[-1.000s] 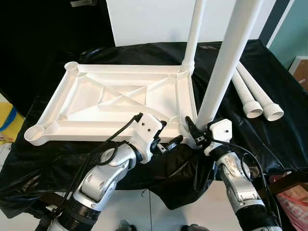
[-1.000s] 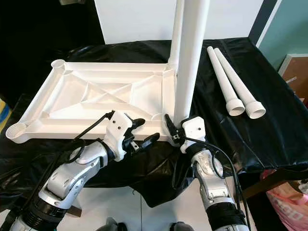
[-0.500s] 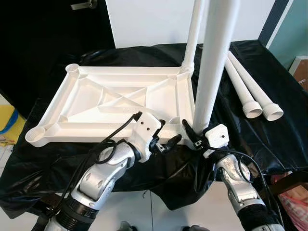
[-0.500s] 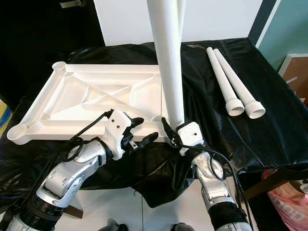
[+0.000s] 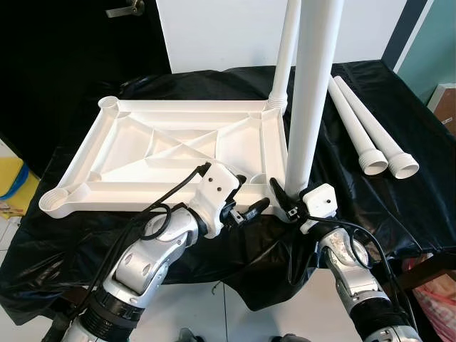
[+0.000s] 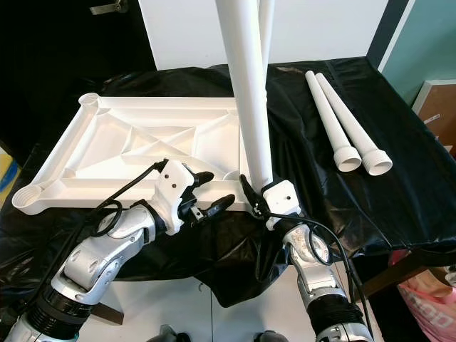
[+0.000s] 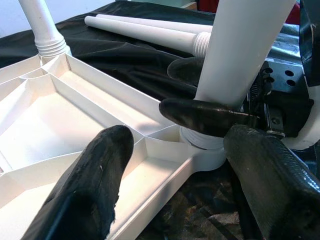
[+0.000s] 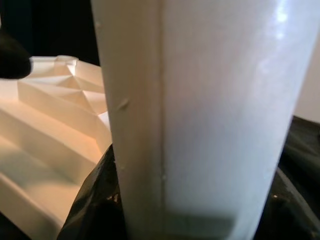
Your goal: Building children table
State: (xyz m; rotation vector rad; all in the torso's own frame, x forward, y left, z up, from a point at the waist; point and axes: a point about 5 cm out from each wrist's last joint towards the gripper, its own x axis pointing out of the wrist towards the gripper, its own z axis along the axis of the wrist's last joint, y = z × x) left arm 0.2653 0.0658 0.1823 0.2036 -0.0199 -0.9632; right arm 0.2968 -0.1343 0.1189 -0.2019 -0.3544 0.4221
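The white table top (image 5: 164,149) lies upside down on the black-covered table. One white leg (image 5: 283,50) stands screwed into its far right corner. My right gripper (image 5: 291,199) is shut on a second leg (image 5: 310,92), held nearly upright with its foot in the near right corner socket (image 7: 200,139). In the right wrist view this leg (image 8: 200,115) sits close up between the fingers. My left gripper (image 5: 249,196) is open right beside it, its fingers (image 7: 95,185) straddling the near rim of the table top without gripping it.
Two loose white legs (image 5: 367,132) lie side by side on the black cover (image 5: 399,206) at the right. A white panel (image 5: 221,32) stands behind the table. The table's near edge runs just below my grippers.
The leg in my right gripper has swung from leaning to the right to nearly upright over the near right corner. My left gripper has hardly moved.
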